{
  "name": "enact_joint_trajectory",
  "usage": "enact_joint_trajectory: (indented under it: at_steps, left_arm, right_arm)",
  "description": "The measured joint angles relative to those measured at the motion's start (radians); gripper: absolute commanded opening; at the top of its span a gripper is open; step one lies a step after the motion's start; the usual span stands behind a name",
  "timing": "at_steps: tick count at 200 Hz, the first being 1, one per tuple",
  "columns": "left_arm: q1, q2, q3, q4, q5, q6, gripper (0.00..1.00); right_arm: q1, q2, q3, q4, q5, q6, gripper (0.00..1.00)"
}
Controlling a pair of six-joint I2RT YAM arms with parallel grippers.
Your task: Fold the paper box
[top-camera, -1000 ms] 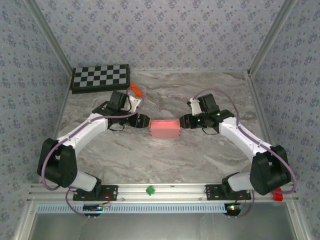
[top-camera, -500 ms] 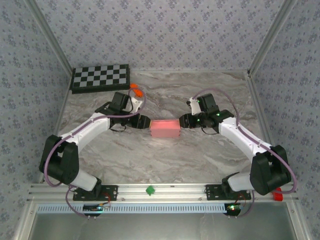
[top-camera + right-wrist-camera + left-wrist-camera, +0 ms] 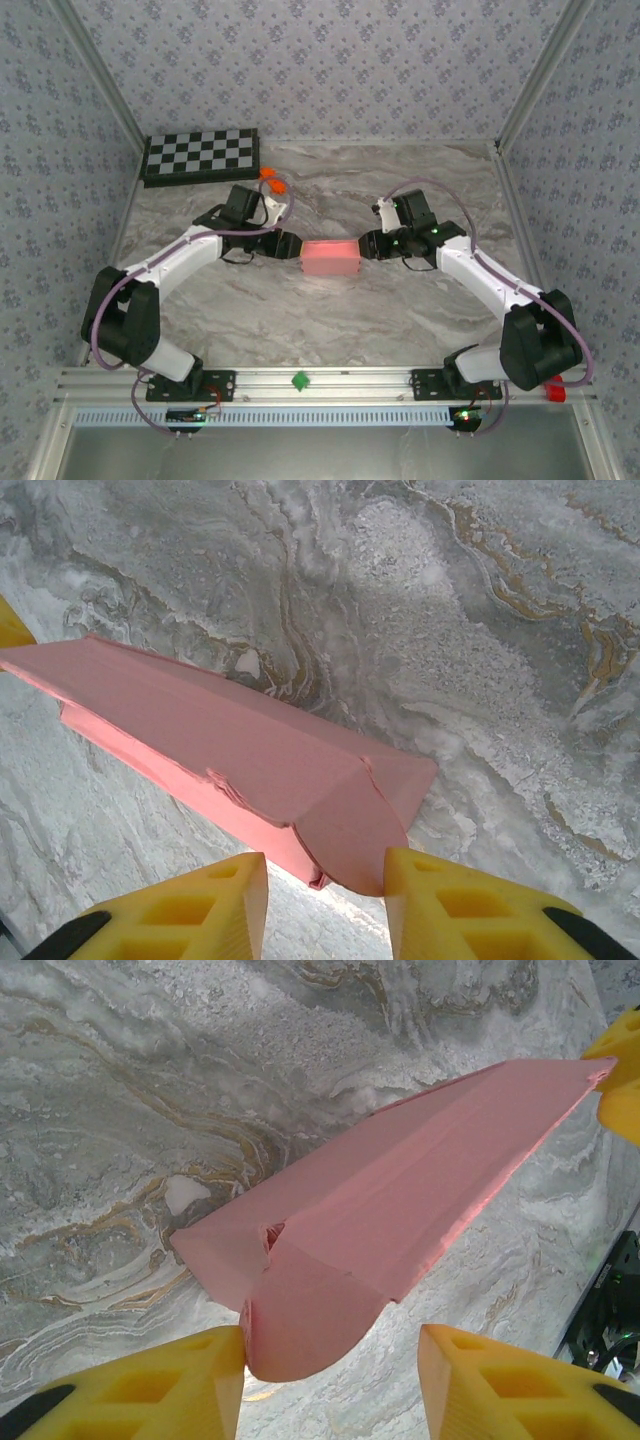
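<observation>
Since a second ago, draws the left arm's elbow slightly inward and leaves the paper box where it lay. Lies mid-table, pink and lengthwise between the two grippers, well apart from the checkerboard and the orange brick at the far left. Straddles the box's left end with the left gripper, fingers spread either side of the rounded end flap, one touching it, the other apart. Straddles the right end likewise with the right gripper, jaws spread, one finger against the flap, the other just beside. Clamps nothing on either side.
</observation>
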Motion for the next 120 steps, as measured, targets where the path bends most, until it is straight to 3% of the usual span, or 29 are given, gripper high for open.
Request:
enact_joint_trajectory:
  at_steps: [120]
  left_arm:
    - [-0.011, 0.003, 0.000, 0.003, 0.003, -0.013, 0.38]
  right_arm:
    - [0.009, 0.000, -0.013, 0.005, 0.002, 0.013, 0.30]
